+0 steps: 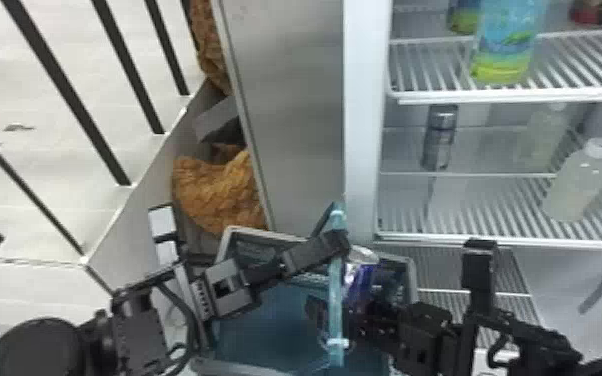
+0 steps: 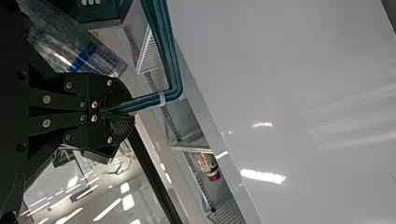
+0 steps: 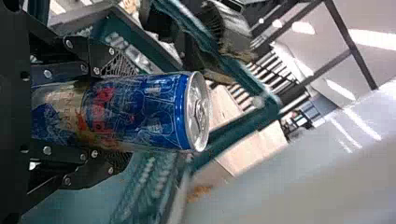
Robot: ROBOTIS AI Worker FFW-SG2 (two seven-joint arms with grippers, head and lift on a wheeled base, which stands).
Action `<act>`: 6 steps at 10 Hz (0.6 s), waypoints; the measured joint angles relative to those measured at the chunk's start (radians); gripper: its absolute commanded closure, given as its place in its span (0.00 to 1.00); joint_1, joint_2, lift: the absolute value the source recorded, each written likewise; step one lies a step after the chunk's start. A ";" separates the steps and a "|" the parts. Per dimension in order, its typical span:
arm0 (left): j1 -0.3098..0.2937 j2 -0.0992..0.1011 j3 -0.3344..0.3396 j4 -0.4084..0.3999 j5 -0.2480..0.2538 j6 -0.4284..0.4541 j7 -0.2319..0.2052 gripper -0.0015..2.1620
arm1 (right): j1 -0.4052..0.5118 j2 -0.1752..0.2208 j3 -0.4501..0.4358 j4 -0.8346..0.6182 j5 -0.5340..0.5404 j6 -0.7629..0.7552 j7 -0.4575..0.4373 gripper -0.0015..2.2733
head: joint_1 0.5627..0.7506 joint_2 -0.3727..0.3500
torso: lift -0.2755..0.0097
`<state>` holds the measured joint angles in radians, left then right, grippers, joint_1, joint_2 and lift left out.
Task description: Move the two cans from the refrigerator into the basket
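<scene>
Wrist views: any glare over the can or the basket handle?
Left wrist view: bright streaks on the glossy white panel, clear of the basket handle; right wrist view: light glints on the metal lid of the can, its blue side readable, with stronger streaks well beyond it.

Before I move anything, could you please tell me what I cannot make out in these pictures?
- Can: base hidden by the right gripper, right wrist view.
- Basket: inside partly covered by the right arm, near side cut off by the bottom edge, head view.
- Blue-green bottle: top cut off by the upper edge, head view.
- Dark red item: blurred, cut off there too.
</scene>
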<state>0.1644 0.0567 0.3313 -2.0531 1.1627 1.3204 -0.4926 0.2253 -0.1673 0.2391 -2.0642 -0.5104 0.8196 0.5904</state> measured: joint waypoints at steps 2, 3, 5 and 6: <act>0.000 0.000 0.001 0.000 0.001 0.000 0.000 0.56 | -0.013 -0.001 0.020 0.024 -0.005 0.000 0.000 0.07 | 0.70 0.79 | 0.20; 0.000 0.000 0.002 0.000 0.002 -0.001 0.001 0.56 | -0.013 -0.001 0.017 0.025 -0.001 -0.007 0.000 0.04 | 0.70 0.79 | 0.20; 0.000 0.000 0.002 0.000 0.002 -0.002 0.000 0.56 | -0.004 0.001 -0.009 0.019 0.017 -0.034 0.000 0.05 | 0.70 0.76 | 0.20; 0.001 0.000 0.002 0.000 0.003 -0.002 0.000 0.56 | 0.011 0.007 -0.048 0.001 0.051 -0.061 -0.001 0.05 | 0.70 0.74 | 0.20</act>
<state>0.1650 0.0566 0.3334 -2.0532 1.1653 1.3179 -0.4923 0.2362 -0.1600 0.1912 -2.0635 -0.4593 0.7589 0.5894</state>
